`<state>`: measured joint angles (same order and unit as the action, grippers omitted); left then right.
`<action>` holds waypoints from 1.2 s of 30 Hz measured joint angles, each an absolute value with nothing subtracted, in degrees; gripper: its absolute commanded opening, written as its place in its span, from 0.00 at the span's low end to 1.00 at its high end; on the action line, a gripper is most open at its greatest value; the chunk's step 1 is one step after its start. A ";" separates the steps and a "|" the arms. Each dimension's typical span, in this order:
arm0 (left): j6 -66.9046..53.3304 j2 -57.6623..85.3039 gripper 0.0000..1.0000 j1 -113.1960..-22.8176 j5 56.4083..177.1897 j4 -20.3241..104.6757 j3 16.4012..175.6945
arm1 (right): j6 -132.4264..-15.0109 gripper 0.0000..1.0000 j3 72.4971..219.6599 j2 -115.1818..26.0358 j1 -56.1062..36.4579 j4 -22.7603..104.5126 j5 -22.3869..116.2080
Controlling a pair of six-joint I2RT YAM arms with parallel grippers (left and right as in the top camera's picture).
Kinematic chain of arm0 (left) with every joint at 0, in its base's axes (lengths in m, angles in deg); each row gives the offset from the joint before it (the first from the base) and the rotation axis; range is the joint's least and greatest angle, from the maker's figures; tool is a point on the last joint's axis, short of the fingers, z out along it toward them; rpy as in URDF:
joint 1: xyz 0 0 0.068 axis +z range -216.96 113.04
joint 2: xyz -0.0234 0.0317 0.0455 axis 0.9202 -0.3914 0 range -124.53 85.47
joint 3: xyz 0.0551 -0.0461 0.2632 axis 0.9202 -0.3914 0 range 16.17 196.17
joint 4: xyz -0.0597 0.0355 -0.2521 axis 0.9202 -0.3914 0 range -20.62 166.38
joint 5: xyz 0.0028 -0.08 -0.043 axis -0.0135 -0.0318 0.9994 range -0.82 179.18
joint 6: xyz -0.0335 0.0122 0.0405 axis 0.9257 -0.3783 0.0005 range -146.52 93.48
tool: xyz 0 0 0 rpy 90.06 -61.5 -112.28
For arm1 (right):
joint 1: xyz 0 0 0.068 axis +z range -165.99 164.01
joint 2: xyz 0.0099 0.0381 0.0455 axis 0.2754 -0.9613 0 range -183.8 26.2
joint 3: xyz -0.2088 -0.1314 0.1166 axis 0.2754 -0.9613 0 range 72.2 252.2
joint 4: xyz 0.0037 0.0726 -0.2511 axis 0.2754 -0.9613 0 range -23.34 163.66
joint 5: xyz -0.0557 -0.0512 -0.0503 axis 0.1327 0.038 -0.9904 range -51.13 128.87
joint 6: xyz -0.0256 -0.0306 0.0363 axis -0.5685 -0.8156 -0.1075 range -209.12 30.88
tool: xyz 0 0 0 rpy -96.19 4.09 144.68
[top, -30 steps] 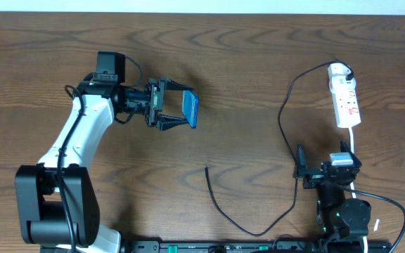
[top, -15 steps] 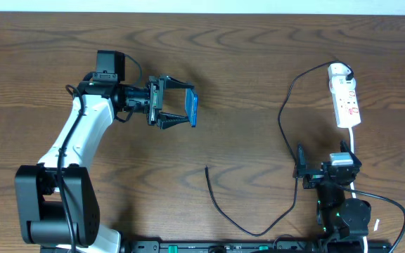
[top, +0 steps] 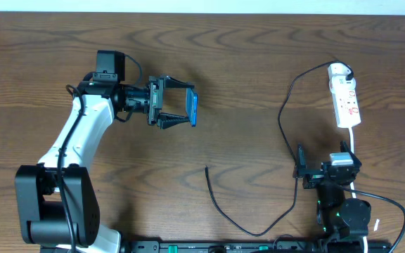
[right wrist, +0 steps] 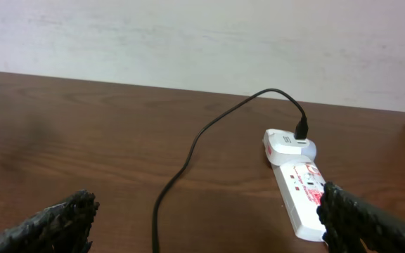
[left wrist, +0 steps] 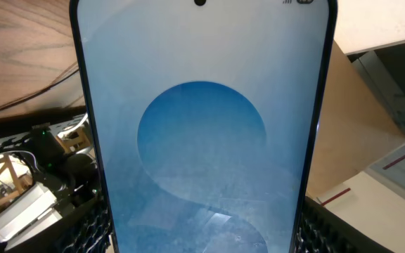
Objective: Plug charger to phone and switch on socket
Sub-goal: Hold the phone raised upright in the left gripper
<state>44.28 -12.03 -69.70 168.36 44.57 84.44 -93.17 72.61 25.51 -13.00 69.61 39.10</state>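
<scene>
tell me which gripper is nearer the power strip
Right. The right gripper sits open just short of the power strip, on the robot's side of it. The left gripper is far off on the other side, holding the phone.

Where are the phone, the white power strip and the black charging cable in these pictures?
phone (top: 193, 109): overhead view, middle of its blue face.
power strip (top: 346, 102): overhead view, middle of its white body.
charger cable (right wrist: 188, 156): right wrist view, midway along its curve.
</scene>
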 measured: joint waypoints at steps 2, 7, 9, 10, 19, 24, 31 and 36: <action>44.39 -12.03 0.07 -69.70 168.36 44.57 84.44 | -93.17 0.99 72.61 25.51 -13.00 69.61 39.10; 44.41 -12.03 0.07 -69.70 168.36 44.57 84.44 | -93.17 0.99 72.58 25.51 -13.00 69.61 39.10; 44.41 -12.03 0.07 -69.70 168.36 44.57 84.44 | -93.17 0.99 72.58 25.51 -13.00 69.61 39.10; 44.41 -12.03 0.08 -69.70 168.36 44.57 84.44 | -93.17 0.99 72.58 25.51 -13.00 69.61 39.10; 45.53 -12.03 0.07 -69.70 168.36 44.57 84.44 | -93.17 0.99 72.58 25.51 -13.00 69.61 39.10; 46.25 -12.03 0.07 -69.70 168.38 44.57 84.44 | -93.17 0.99 72.61 25.51 -13.00 69.61 39.10; 47.21 -12.03 0.07 -69.70 169.26 44.57 84.44 | -93.17 0.99 72.61 25.51 -13.00 69.61 39.10; 47.21 -12.03 0.07 -69.70 169.89 44.59 84.44 | -93.17 0.99 72.61 25.51 -13.00 69.61 39.10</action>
